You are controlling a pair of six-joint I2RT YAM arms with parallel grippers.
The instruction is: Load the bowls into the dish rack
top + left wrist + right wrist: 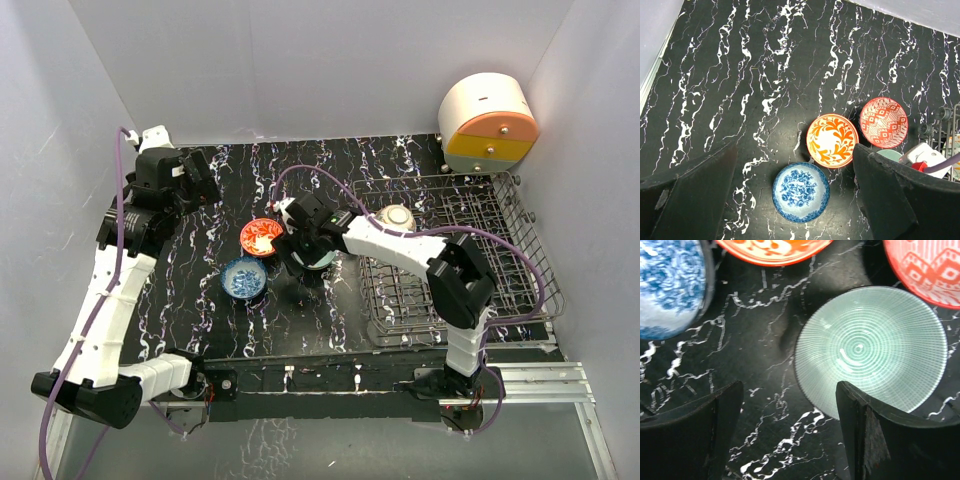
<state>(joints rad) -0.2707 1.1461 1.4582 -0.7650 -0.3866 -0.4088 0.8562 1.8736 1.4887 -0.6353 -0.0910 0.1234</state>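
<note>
The pale teal bowl (870,350) sits on the black marbled table. My right gripper (790,435) is open low over it, with the right finger (875,440) over its near rim and the left finger (690,435) over bare table. The blue patterned bowl (801,191), the orange-red bowl (832,140) and the red-pink bowl (883,122) lie close together left of the dish rack (520,250). A pale bowl (397,216) stands in the rack's far left corner. My left gripper (198,175) is open and empty, high at the far left.
A rounded white-orange-yellow drawer unit (488,122) stands at the far right corner beyond the rack. White walls close in the table on three sides. My right arm (400,240) stretches across the rack's left part towards the bowls.
</note>
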